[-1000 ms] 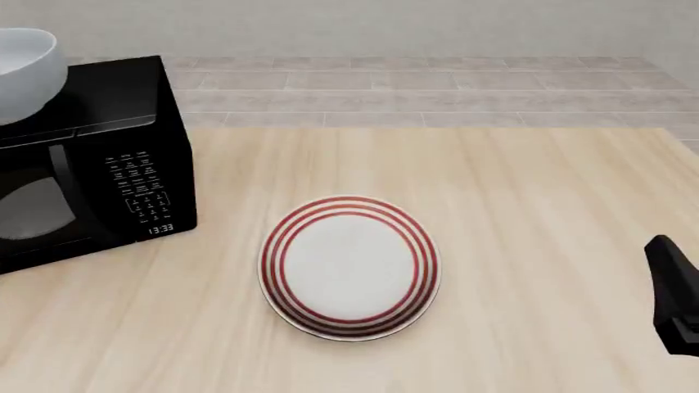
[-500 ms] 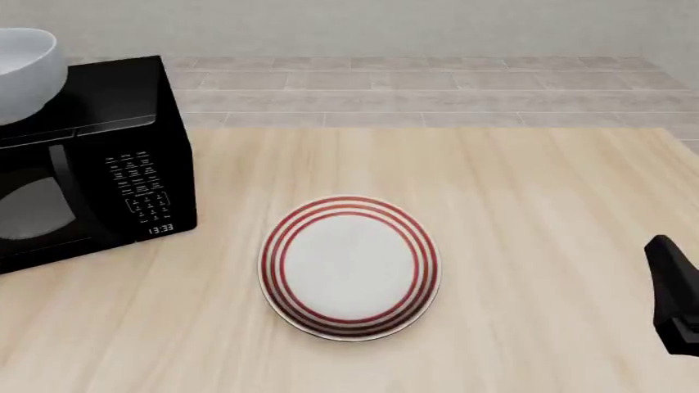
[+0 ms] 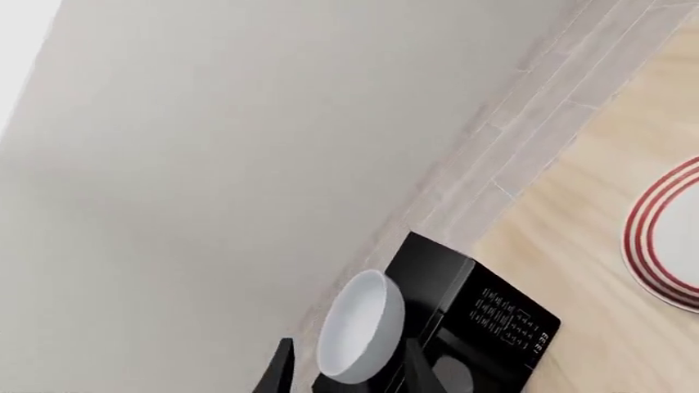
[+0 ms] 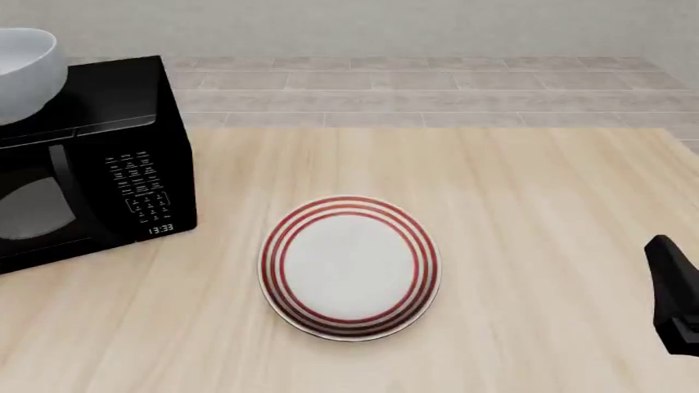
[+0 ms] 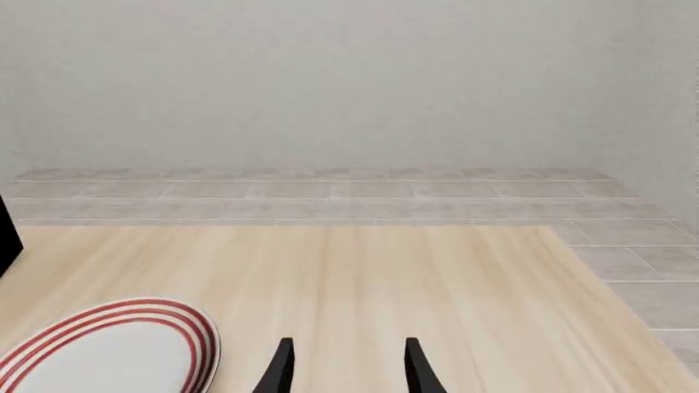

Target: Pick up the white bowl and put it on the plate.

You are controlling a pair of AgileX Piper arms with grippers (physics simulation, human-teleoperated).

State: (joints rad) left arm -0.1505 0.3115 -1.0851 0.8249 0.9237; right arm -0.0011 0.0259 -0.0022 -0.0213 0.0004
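Observation:
The white bowl sits on top of the black microwave at the table's far left, cut by the front view's edge. In the left wrist view the bowl lies beyond my left gripper, whose two dark fingers stand apart and open with nothing held. The plate, white with red rings, lies flat in the middle of the table. My right gripper is open over bare table, with the plate off to one side. Only a black part of the right arm shows in the front view.
The microwave has a keypad and a clock on its front and its door faces the arms' side. A tiled floor and a pale wall lie beyond the table's far edge. The wooden table stretches to the right of the plate.

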